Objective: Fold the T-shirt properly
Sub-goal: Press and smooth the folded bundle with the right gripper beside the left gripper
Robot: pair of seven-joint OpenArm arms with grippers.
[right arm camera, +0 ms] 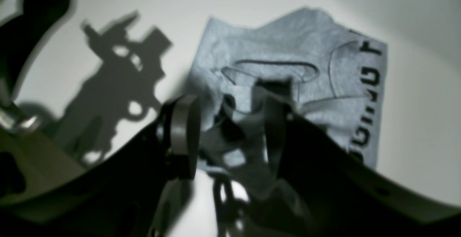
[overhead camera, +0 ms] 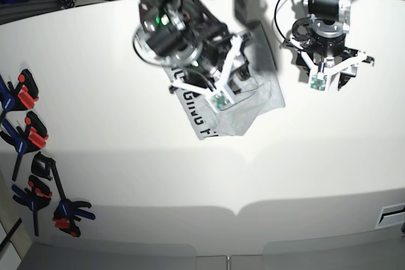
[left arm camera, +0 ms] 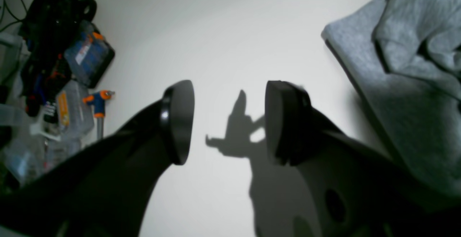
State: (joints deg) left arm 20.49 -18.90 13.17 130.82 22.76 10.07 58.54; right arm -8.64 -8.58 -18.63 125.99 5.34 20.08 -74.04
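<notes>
Bunched T-shirt (right arm camera: 288,60) under right arm, jaws parted

**Shirt mid-table, clamps at the left edge**

The T-shirt (overhead camera: 243,109) lies bunched on the table (overhead camera: 126,156), under the right gripper (overhead camera: 223,86). The left gripper (overhead camera: 329,71) hangs just beside it. Clamps (overhead camera: 31,156) line the table's left edge.

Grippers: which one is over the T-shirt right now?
The right gripper, jaws apart above the crumpled T-shirt. The left gripper hangs open over bare table beside it.
</notes>
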